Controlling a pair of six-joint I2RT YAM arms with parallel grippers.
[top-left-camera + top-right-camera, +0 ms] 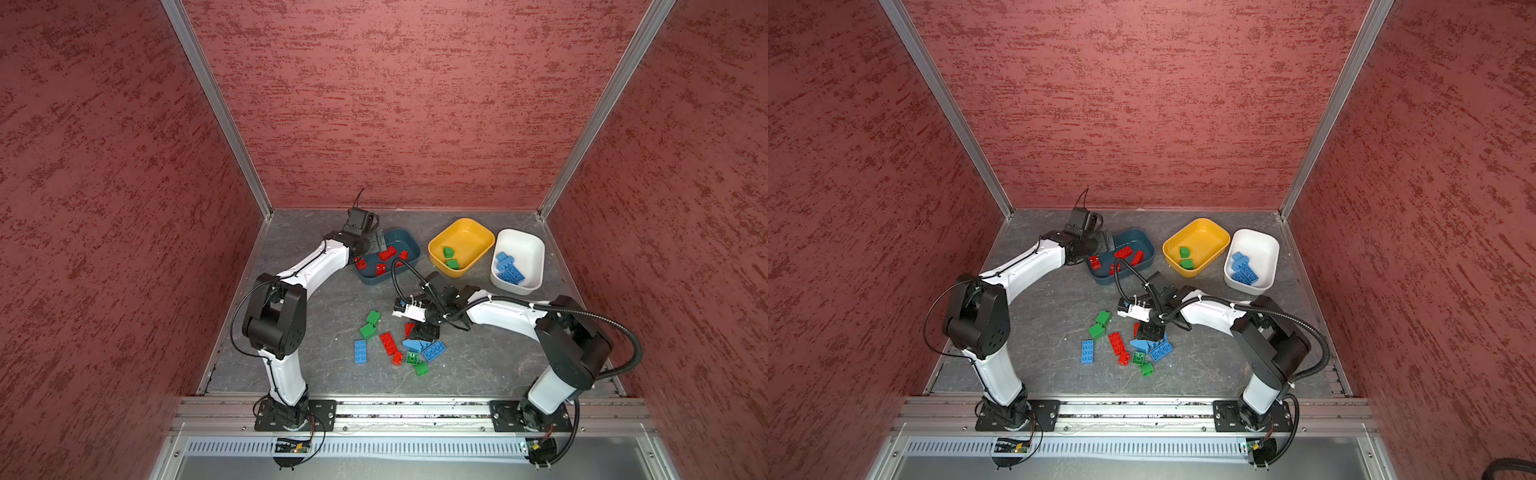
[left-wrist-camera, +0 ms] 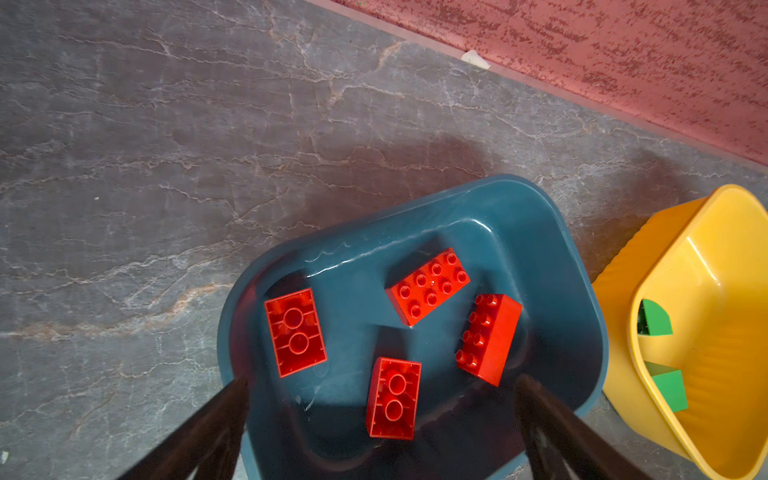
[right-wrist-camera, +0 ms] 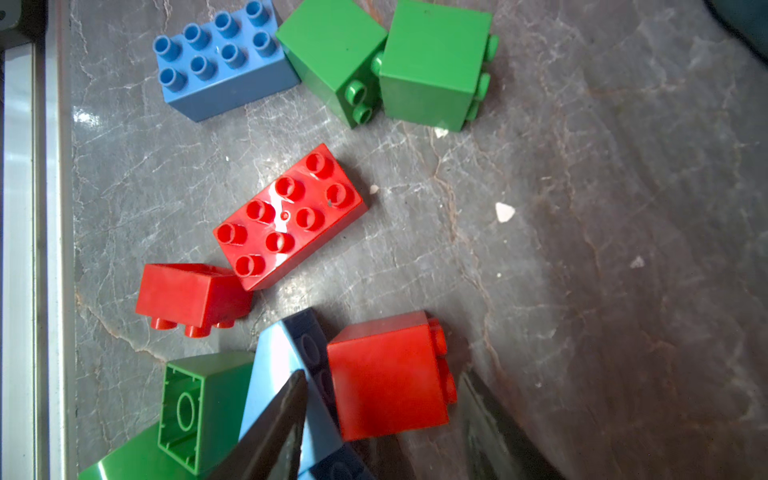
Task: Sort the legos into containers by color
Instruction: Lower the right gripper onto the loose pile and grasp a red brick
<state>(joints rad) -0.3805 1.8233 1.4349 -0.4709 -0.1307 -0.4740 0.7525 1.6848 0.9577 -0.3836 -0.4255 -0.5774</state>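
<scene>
Red brick (image 3: 390,386), bottom centre, sits inside right claw (image 3: 384,374), grip uncertain; left claw (image 2: 380,388) released over teal tub (image 2: 478,195); next: clench, lift.

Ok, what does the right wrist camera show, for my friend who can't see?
The right gripper, open, straddles a small red brick on its side on the grey table. A sloped light blue brick sits beside it; other red, green and blue bricks lie nearby.

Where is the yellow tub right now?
In both top views the yellow tub sits at the back of the table, right of centre, between the dark teal tub and the white tub, holding two green bricks.
</scene>
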